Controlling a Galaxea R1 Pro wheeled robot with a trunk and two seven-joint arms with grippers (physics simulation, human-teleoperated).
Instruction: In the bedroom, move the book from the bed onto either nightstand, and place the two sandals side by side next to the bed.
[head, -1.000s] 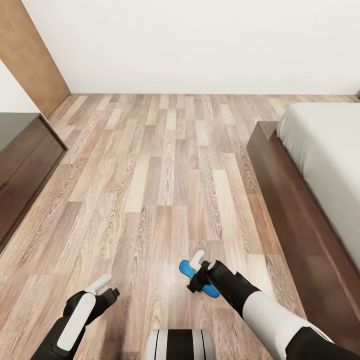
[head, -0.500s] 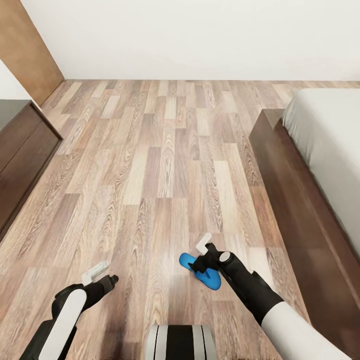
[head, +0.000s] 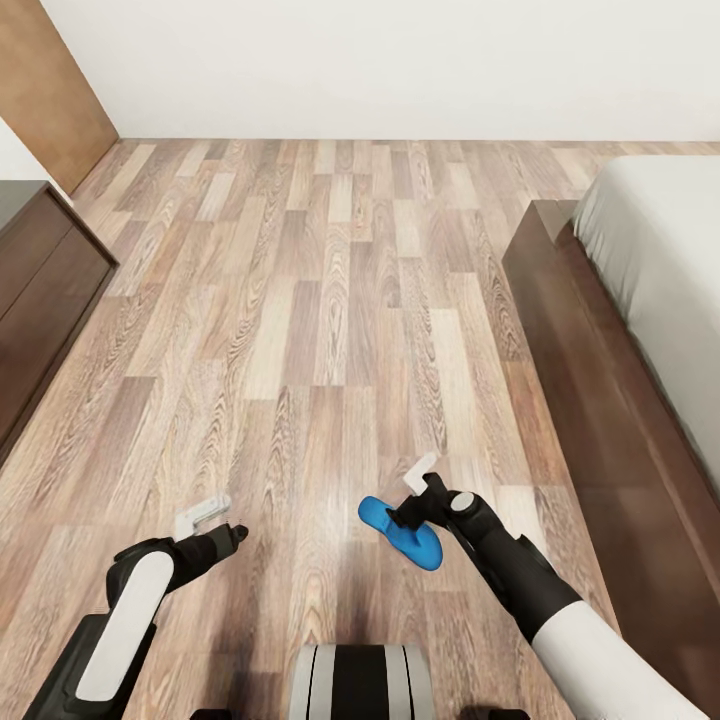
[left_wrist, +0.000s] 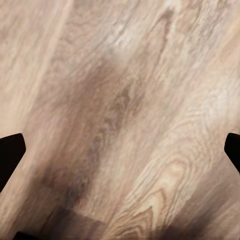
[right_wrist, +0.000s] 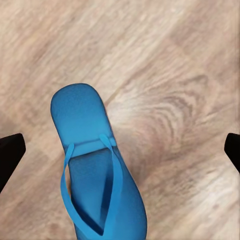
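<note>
A single bright blue sandal (head: 401, 532) lies flat on the wood-plank floor (head: 330, 330), strap side up, just in front of the robot's base (head: 360, 682) and a little toward the bed (head: 650, 270). The bed runs along the right of the head view, its white mattress top above a dark brown wooden frame; the sandal is near that frame but apart from it, with bare planks between. The right pincer (head: 418, 478) hangs directly over the sandal's far end, its dark fingers (head: 421, 468) pointing down toward the floor. In the right wrist view the sandal (right_wrist: 95, 165) sits on the floor between two dark finger tips at the picture's opposite edges, so this pincer stands wide and holds nothing; the sandal's thin toe strap forks from a post near the picture's bottom edge, and its rounded end is bare. The left pincer (head: 203, 514) hovers over empty planks well to the sandal's left, dark fingers down. The left wrist view shows blurred wood grain with dark tips at both edges, so this pincer too is spread wide and empty. A low dark brown cabinet (head: 40, 290) stands against the left edge of the head view, and a brown door panel (head: 50, 90) meets the white wall (head: 400, 60) behind it.
</note>
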